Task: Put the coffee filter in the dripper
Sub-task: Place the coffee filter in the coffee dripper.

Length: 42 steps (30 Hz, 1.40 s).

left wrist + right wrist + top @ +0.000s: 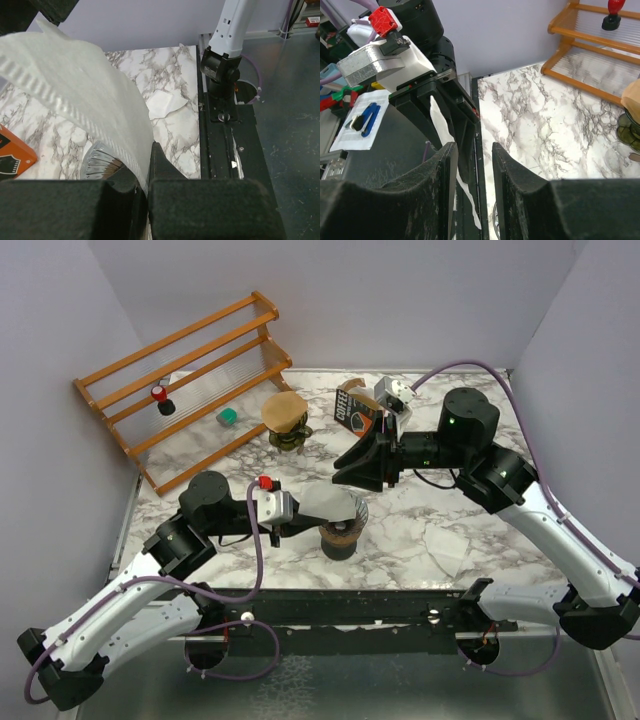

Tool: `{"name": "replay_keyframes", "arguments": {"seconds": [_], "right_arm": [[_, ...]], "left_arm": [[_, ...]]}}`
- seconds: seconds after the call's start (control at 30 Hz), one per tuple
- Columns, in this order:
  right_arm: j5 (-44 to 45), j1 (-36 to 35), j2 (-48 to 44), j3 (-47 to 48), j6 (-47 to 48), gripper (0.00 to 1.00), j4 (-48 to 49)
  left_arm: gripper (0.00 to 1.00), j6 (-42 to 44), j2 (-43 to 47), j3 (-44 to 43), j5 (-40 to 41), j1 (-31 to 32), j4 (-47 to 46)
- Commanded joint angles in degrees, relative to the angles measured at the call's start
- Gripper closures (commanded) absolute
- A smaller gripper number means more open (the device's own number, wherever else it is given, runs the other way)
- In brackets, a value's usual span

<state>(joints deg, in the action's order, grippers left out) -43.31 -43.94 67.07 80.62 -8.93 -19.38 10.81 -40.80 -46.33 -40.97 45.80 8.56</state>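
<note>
My left gripper [303, 521] is shut on the lower edge of a white paper coffee filter [331, 503], holding it tilted just above the glass dripper [341, 537] in the middle of the table. In the left wrist view the filter [75, 90] fans up and left from the closed jaws [146, 175], with the dripper's ribbed rim [98, 159] under it. My right gripper [347, 468] is open and empty, just behind the filter. In the right wrist view its fingers [472, 167] frame the filter [441, 125] edge-on.
A second dripper with a brown filter [285, 412] stands on a green glass at the back. A coffee box [352, 410] is beside it. A wooden rack [185, 380] at the back left holds a red-and-black item [161, 397]; a green object [227, 417] lies by it.
</note>
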Motion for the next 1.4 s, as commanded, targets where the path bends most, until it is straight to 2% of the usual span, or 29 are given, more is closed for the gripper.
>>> {"name": "replay_keyframes", "arguments": {"seconds": [0.0, 0.13, 0.4, 0.6, 0.77, 1.03, 1.37], "right_arm": [[1.8, -0.5, 0.2, 1.2, 0.0, 0.62, 0.2], [5.2, -0.5, -1.1, 0.9, 0.1, 0.61, -0.9], [25.3, -0.5, -4.4, -2.4, -0.3, 0.54, -4.0], [29.4, -0.5, -7.0, -4.4, -3.4, 0.52, -4.2], [31.8, -0.5, -7.2, -5.8, -8.4, 0.5, -3.6], [28.2, -0.5, -7.2, -5.9, -15.2, 0.46, -2.1], [22.0, -0.4, -8.1, -8.2, -28.7, 0.46, 7.3]], "left_arm": [[1.0, 2.1, 0.7, -0.6, 0.6, -0.1, 1.7], [1.0, 4.5, 0.8, -0.4, 11.3, -0.1, 2.9], [1.0, 17.0, 1.0, 3.9, 30.1, -0.1, -3.9], [1.0, 30.4, 0.6, 5.9, 39.2, -0.1, -11.6], [1.0, 40.9, -1.6, 7.1, 41.6, -0.1, -19.1], [0.99, 57.9, -3.9, 8.1, 41.0, -0.1, -28.3], [1.0, 65.4, -3.9, 10.1, 37.1, -0.1, -33.5]]}}
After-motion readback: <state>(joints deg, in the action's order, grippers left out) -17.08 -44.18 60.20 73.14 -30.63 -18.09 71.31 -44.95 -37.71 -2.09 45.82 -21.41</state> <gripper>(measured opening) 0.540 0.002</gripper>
